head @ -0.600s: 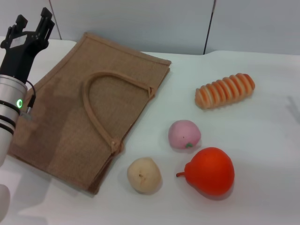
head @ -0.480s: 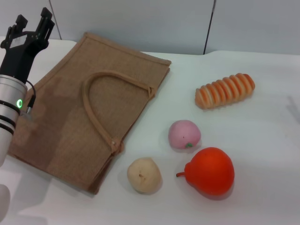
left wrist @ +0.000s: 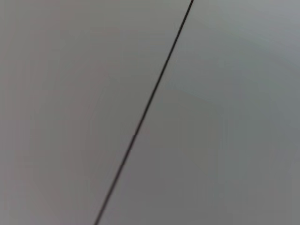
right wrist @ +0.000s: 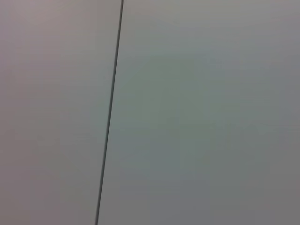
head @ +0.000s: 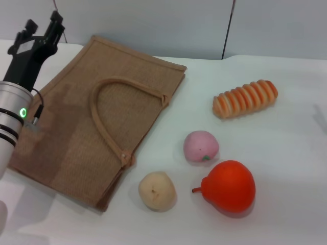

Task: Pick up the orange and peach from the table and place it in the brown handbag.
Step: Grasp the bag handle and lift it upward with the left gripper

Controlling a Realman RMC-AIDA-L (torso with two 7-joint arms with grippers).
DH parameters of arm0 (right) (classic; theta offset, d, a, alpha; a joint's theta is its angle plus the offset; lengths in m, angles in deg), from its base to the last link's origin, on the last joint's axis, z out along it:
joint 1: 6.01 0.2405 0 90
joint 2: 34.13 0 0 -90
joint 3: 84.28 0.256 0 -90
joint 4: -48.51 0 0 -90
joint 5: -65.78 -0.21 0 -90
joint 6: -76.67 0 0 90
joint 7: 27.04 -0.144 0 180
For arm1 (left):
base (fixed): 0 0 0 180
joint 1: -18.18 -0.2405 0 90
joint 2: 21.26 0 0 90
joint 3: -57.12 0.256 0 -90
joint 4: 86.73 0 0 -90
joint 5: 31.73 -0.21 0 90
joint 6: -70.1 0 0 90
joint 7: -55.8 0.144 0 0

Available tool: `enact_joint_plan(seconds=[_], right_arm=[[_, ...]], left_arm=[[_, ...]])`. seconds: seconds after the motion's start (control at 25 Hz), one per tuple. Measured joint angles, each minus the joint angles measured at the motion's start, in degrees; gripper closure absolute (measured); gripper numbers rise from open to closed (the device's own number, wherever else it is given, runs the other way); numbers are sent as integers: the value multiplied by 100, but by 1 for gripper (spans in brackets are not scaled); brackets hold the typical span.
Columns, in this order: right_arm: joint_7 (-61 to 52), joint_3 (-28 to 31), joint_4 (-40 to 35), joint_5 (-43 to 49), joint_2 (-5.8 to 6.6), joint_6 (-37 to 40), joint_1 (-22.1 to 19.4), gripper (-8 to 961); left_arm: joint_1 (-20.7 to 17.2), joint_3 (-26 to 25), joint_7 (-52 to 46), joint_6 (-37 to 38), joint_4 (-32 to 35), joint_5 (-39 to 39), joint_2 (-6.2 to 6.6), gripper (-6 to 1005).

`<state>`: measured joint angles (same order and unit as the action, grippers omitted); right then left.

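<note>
The orange point(head: 232, 186), glossy orange-red with a pointed stem tip, lies on the white table point(head: 291, 153) at the front right. The pale-pink peach point(head: 201, 146) lies just behind it, apart from it. The brown handbag point(head: 71, 127) lies flat at the left with its looped handle point(head: 102, 122) on top. My left gripper point(head: 42, 30) hovers above the bag's far left corner, open and empty, far from both fruits. My right gripper is out of view. Both wrist views show only a grey wall with a dark seam.
A beige round fruit point(head: 157, 191) lies left of the orange, near the bag's front corner. A striped orange-and-cream bread roll point(head: 245, 98) lies at the back right. A grey wall stands behind the table.
My left gripper has shifted slightly to the right and turned a little. The fruits and the bag have not moved.
</note>
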<state>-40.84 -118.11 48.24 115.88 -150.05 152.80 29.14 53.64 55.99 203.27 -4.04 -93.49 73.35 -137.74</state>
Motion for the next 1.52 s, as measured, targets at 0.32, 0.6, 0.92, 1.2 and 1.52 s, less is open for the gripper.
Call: enact_joint_plan(seconds=[0.32,0.6,0.92,1.2,1.52], right_arm=[[0,0,0,8,9,-19,-14,93],[0,0,0,9,8,-17,-18,94],[0,0,0,9,8,17,-27,94],[0,0,0,9,16,19,-33,95],[0,9,0,9,28,-2,-35,96]], left_arm=[[-14,760,-2397,211,1008,-479,29,228],[59,1013,-4571,607,2138,-1749,48,228],[335,1017,-7093,661,3427,-3904,85,236],[758,1018,-8711,654,4312,-5936,98,245],[1153,1210,-9244,721,4689,-7419,100,256]])
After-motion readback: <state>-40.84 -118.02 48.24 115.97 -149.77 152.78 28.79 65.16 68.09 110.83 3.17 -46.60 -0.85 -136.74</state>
